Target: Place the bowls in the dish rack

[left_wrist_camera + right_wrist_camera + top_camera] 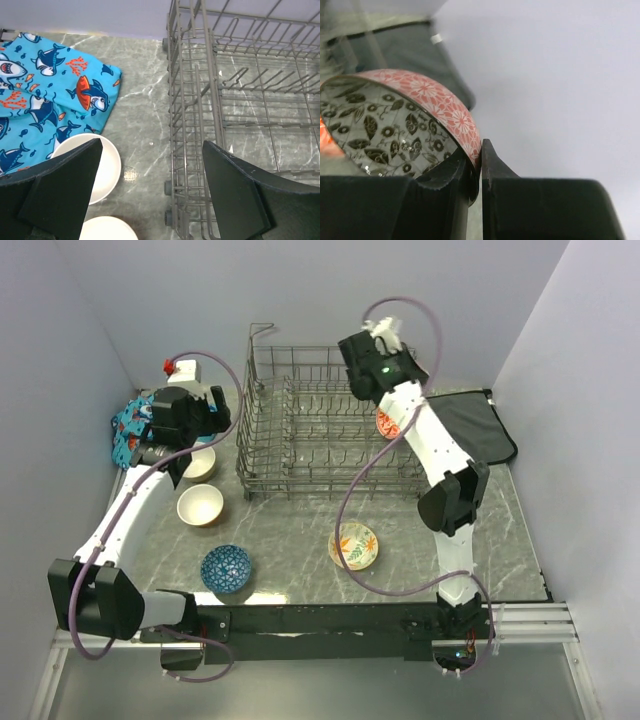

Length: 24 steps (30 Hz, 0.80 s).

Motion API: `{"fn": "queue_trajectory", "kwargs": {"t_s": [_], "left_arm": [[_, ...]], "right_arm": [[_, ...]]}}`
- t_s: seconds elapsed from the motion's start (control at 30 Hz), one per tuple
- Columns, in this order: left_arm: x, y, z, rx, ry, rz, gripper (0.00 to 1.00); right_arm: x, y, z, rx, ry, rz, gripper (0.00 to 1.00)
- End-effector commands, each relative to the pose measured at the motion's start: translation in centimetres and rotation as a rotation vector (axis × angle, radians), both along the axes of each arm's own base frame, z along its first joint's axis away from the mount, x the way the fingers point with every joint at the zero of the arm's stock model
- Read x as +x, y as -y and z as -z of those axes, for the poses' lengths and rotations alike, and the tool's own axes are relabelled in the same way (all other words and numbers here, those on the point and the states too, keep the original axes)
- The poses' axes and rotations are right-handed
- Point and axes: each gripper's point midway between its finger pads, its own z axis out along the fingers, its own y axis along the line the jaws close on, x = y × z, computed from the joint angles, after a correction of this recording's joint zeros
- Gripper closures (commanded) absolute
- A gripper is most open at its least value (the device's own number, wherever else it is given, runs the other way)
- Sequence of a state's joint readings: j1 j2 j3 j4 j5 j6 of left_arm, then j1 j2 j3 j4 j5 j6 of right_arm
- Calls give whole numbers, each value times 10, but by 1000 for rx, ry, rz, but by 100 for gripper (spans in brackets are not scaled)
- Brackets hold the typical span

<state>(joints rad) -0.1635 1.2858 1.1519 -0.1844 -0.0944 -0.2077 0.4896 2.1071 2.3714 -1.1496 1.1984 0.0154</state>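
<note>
right fingers (493, 170) pinch orange-red bowl (442, 102) rim, hidden overhead.

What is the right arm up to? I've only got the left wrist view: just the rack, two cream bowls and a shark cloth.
Observer: The right pincer is shut on the rim of an orange-red patterned bowl.
Operator: Are there any bowls that my view misses?
Observer: Three more, an orange-red bowl in the dish rack and two on the table in front of it: a blue patterned bowl and a cream bowl with orange leaves.
</note>
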Motion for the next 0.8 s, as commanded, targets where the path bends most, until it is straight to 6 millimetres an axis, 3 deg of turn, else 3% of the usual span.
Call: {"fn": "queue_trajectory", "kwargs": {"t_s": [0.0, 0.03, 0.1, 0.2, 0.27, 0.37, 0.6, 0.77], "left_arm": [[5, -4, -22, -26, 59, -11, 12], [5, -4, -21, -30, 61, -12, 12], [4, -7, -16, -31, 57, -17, 12], [3, -8, -7, -29, 44, -28, 12], [4, -9, -3, -23, 38, -33, 11], [6, -10, -2, -18, 35, -35, 11], [12, -9, 12, -13, -16, -38, 11], [17, -7, 14, -22, -20, -35, 11]], "right_arm": [[-13, 18, -24, -309, -23, 383, 100], [-14, 13, -38, -116, 38, 334, 100], [14, -3, -26, -93, -2, 295, 100], [25, -24, -30, -115, -14, 283, 100], [27, -38, -21, -152, -14, 300, 100], [26, -43, -7, -148, -24, 280, 100], [29, -66, 0, -172, -33, 256, 100], [38, -65, 17, -176, -46, 268, 100]]}}
